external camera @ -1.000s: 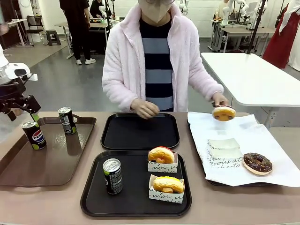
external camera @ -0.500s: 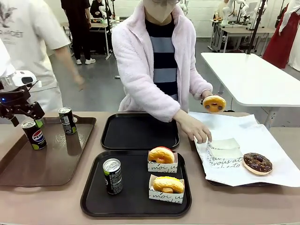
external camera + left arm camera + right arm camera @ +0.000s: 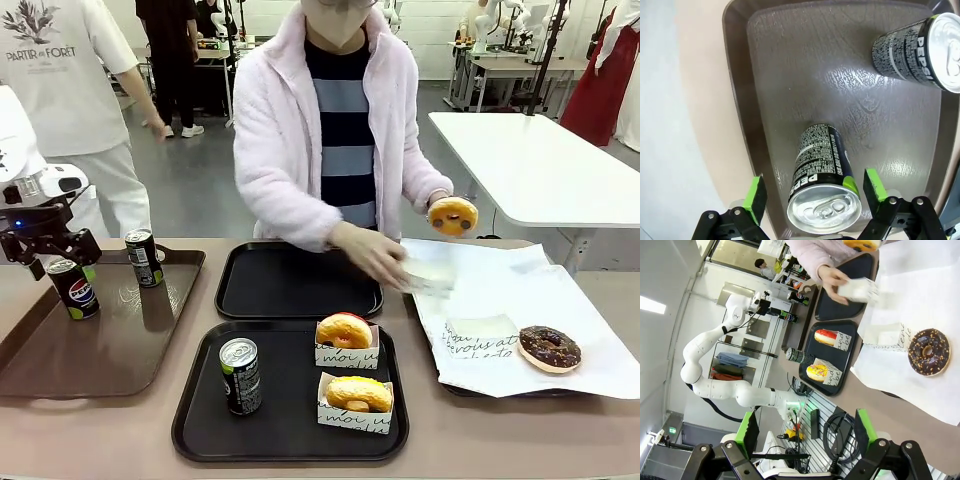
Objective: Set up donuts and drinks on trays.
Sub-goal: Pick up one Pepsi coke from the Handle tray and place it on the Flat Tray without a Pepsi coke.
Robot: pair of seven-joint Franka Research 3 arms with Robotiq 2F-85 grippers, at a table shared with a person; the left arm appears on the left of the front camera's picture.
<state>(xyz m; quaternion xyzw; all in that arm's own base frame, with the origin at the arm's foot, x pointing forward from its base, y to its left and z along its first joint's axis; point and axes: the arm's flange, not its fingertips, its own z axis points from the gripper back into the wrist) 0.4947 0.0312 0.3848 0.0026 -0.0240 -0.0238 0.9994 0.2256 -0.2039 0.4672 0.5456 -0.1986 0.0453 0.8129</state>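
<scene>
My left gripper [image 3: 58, 258] [image 3: 815, 192] hangs open over the top of a black Pepsi can [image 3: 75, 288] [image 3: 822, 190]. Its green pads [image 3: 756, 197] stand either side of the can with gaps. A second can [image 3: 143, 257] [image 3: 920, 50] stands farther along the same brown tray [image 3: 110, 350]. The near black tray [image 3: 290, 440] holds a can [image 3: 241, 375] and two donuts [image 3: 344, 330] [image 3: 358, 392] in paper holders. The far black tray [image 3: 298, 280] is bare. The person holds an orange-iced donut [image 3: 452, 215] and a white paper holder [image 3: 430, 272]. My right gripper [image 3: 806, 432] is open and holds nothing.
A chocolate donut [image 3: 549, 347] [image 3: 927, 352] and another paper holder [image 3: 480, 335] lie on the white-paper-lined tray [image 3: 600, 385] at the right. The person's arm reaches across between that tray and the far black tray. Another person stands behind at the left.
My left gripper has come slightly right and down over the Pepsi can. The person has lifted a paper holder off the white paper and carries it left, with the donut in the other hand.
</scene>
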